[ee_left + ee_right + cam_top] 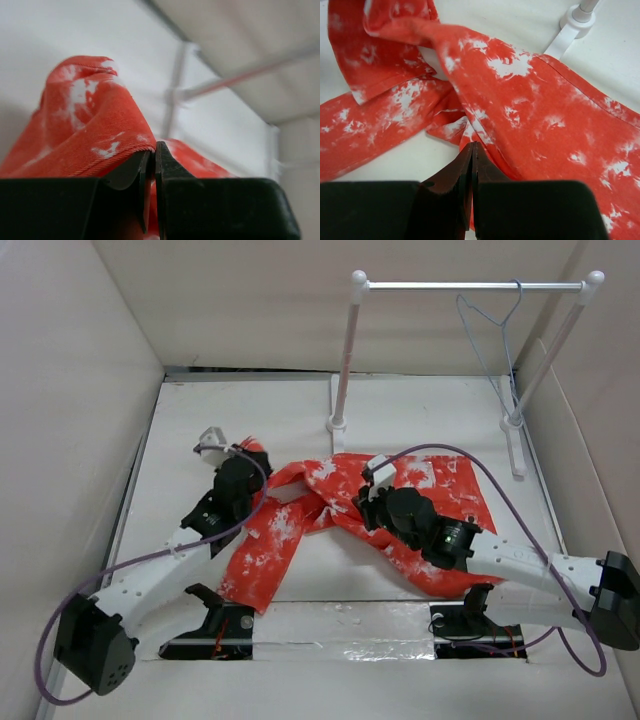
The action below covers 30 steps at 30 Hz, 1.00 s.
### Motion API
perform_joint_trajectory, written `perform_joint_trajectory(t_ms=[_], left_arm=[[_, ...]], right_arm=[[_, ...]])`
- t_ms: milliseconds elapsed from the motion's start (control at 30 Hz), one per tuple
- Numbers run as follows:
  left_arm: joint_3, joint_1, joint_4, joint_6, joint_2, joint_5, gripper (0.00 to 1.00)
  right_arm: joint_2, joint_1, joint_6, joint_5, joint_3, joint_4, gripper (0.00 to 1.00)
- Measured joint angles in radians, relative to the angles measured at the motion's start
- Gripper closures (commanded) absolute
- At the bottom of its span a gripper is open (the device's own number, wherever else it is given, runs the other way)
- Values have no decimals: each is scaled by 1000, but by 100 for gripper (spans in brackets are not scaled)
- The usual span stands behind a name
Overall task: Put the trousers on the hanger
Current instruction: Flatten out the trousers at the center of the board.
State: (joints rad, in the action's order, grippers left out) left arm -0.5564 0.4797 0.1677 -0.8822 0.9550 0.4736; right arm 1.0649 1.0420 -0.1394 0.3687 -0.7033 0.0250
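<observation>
Fingers (170, 167) on the left gripper (153, 148) are nipped tight on an edge of the trousers (90, 125); orange-red cloth humps up over one finger and shows again in the thin slit between the two. From above, that gripper sits at the far left of the table (420, 410), with the end of one piece of the garment gathered at it; the cloth runs from there toward the middle, where it twists in with the rest.

Over to the right gripper (472, 146); its fingers (490, 175) are pressed together, tips down at a crease in the wide part of the garment; whether any cloth is caught between them, I cannot tell. The rest of the garment lies on the table, one leg trailing toward the near left, the broad mottled part spread to the right under the right arm.

Up at the back right, the hanger (503, 330) hangs by its hook from the right end of the bar of the white rail stand (440, 285), well apart from the cloth; one foot of the stand sits near the garment's far edge, its end covered by the cloth.
</observation>
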Motion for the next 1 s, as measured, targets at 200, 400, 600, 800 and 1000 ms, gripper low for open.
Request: perform_joint_trajectory(t_ms=[200, 400, 600, 800, 1000], left_arm=[[-296, 453, 53, 140, 68, 216, 100], [-321, 693, 37, 91, 406, 395, 89], [-229, 716, -11, 28, 660, 356, 62], [-270, 734, 29, 40, 684, 334, 36], [-207, 731, 53, 11, 536, 318, 37]], right_arm=[[-35, 0, -26, 56, 0, -4, 94], [-134, 0, -68, 143, 0, -71, 95], [-246, 0, -79, 206, 13, -154, 95], [-286, 0, -78, 219, 12, -191, 95], [-285, 0, -77, 219, 12, -218, 95]])
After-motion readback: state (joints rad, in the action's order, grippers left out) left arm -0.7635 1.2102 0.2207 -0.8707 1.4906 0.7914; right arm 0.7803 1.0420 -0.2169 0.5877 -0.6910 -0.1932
